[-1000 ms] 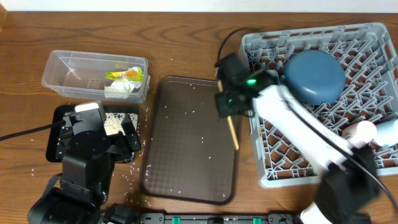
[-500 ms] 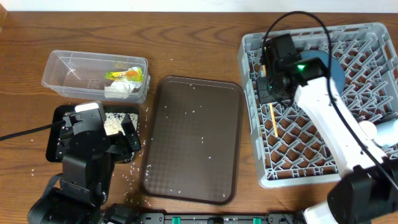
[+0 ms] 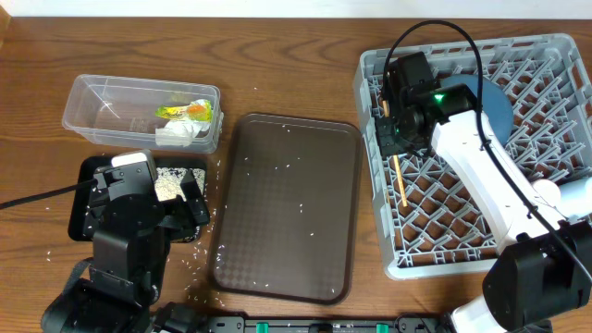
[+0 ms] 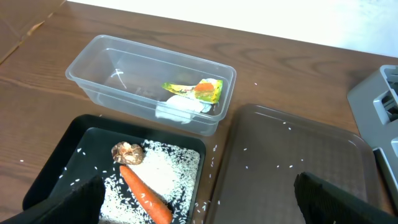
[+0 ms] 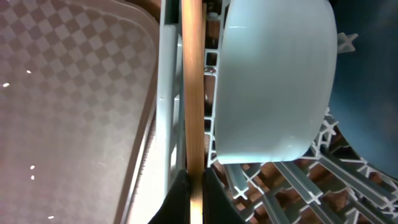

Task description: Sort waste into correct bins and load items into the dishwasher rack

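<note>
My right gripper [image 3: 392, 141] [image 5: 196, 193] is shut on the wooden chopsticks [image 3: 400, 183] [image 5: 194, 87], holding them over the left side of the grey dishwasher rack [image 3: 467, 250]. A light-blue cup [image 5: 273, 81] lies in the rack just beside the chopsticks. The blue plate [image 3: 498, 116] is in the rack, partly hidden by my arm. The white bowl [image 3: 541, 194] is at the rack's right. My left gripper [image 4: 199, 202] is open and empty above the black tray [image 4: 74, 149], which holds the carrot [image 4: 146, 196], brown lump [image 4: 127, 152] and rice [image 4: 165, 171].
The clear tub [image 3: 92, 97] holds the yellow-green wrapper [image 3: 185, 111] and white paper [image 3: 176, 135]. The brown serving tray [image 3: 287, 203], flecked with rice grains, lies between the bins and the rack. Loose rice is scattered on the table by the black tray.
My right gripper has carried the chopsticks rightward from the serving tray's right edge to over the rack's left side. The left arm has not moved.
</note>
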You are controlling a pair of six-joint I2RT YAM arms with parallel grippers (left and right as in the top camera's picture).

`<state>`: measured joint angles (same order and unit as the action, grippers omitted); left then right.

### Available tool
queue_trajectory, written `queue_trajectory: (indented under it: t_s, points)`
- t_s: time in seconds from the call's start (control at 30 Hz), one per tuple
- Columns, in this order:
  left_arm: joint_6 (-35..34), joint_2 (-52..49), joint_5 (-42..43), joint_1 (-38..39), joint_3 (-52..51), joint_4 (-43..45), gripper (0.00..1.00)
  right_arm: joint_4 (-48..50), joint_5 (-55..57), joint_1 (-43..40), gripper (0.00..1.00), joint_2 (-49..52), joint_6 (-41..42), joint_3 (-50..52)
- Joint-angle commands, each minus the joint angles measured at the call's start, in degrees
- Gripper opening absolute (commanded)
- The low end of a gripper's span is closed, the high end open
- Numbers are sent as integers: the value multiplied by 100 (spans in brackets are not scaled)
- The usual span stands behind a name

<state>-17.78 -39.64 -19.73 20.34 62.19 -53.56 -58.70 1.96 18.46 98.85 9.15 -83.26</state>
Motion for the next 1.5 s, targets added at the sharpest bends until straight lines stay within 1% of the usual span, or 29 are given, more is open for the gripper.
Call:
queue_trajectory:
  t_s: [0.0,0.07,0.1,0.13,0.17,0.23,0.33,0.5,0.53,0.57,0.6,0.7,0.77,0.97,1.13,1.2,1.3,1.37,1.47]
  points:
    - [52,-7,-92,-28,55,0,98,90,-74,37,1,61,157,24]
    - [52,-7,-92,-28,55,0,98,129,-74,37,1,61,223,24]
    - [52,-7,-92,-28,55,0,98,140,-96,39,7,57,223,24]
    - [52,-7,-92,-28,55,0,98,138,-92,52,15,44,219,22]
    - [52,-7,-92,-28,55,0,98,109,-92,74,29,20,219,13]
    - [52,-7,-92,-28,55,0,98,81,-94,105,36,-42,221,-2]
    - [52,-7,-92,-28,55,0,98,-15,-94,190,40,-330,221,-50]
    - [52,-7,-92,-28,55,0,98,-184,-214,483,46,-1399,219,-149]
    - [52,-7,-92,-28,55,0,98,-181,-295,553,51,-1631,219,-149]
    - [52,-7,-92,-28,55,0,98,-177,-409,643,64,-1891,219,-149]
    - [52,-7,-92,-28,55,0,98,-166,-538,739,99,-2155,219,-149]
    - [52,-7,-92,-28,55,0,98,-136,-850,1003,99,-2802,221,-149]
    - [52,-7,-92,-28,55,0,98,-138,-866,1176,99,-3209,214,-149]
    - [52,-7,-92,-28,55,0,98,-195,-273,1255,99,-4107,-136,-149]
    - [52,-7,-92,-28,55,0,98,-234,-219,1255,99,-4701,-1327,-146]
    - [52,-7,-92,-28,55,0,98,-372,-212,1255,99,-4900,-1493,-138]
    - [52,-7,-92,-28,55,0,98,-549,-142,1224,99,-5300,-1523,-9]
    - [52,-7,-92,-28,55,0,98,-339,-55,1097,99,-5543,-1523,216]
    - [52,-7,-92,-28,55,0,98,280,0,785,99,-5956,-1528,831]
